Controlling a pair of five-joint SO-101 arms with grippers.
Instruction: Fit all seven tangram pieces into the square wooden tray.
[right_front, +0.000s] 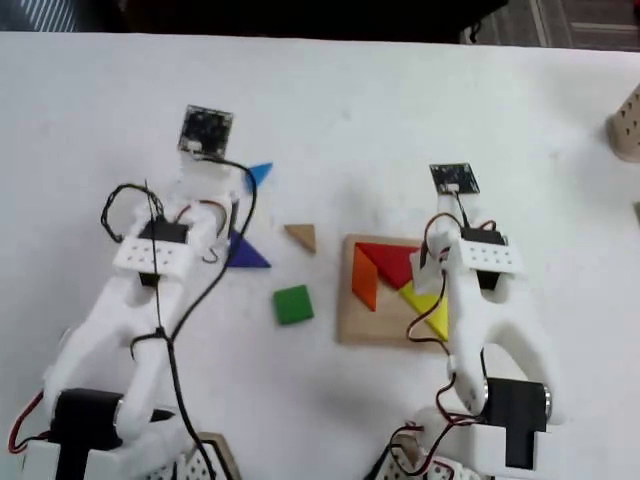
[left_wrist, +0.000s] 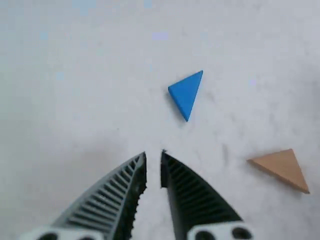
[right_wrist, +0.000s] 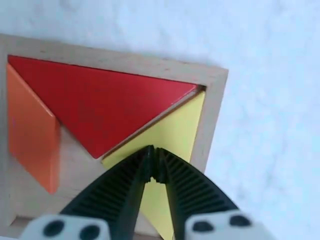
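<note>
L fingers (left_wrist: 120, 195) barely open, empty, near blue triangle (left_wrist: 186, 94) on counter (left_wrist: 75, 75); R fingers (right_wrist: 125, 190) shut, empty, over yellow piece (right_wrist: 175, 130) in tray (right_wrist: 215, 110). Risk: too-narrow L fingers shove triangle away, no grip

Bare table (right_front: 330, 410) around loose green square (right_front: 293, 304)

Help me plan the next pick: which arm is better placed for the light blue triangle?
Left. The left gripper hangs close to the light blue triangle, holding nothing. The right gripper is farther off, over the wooden tray and its yellow piece.
</note>
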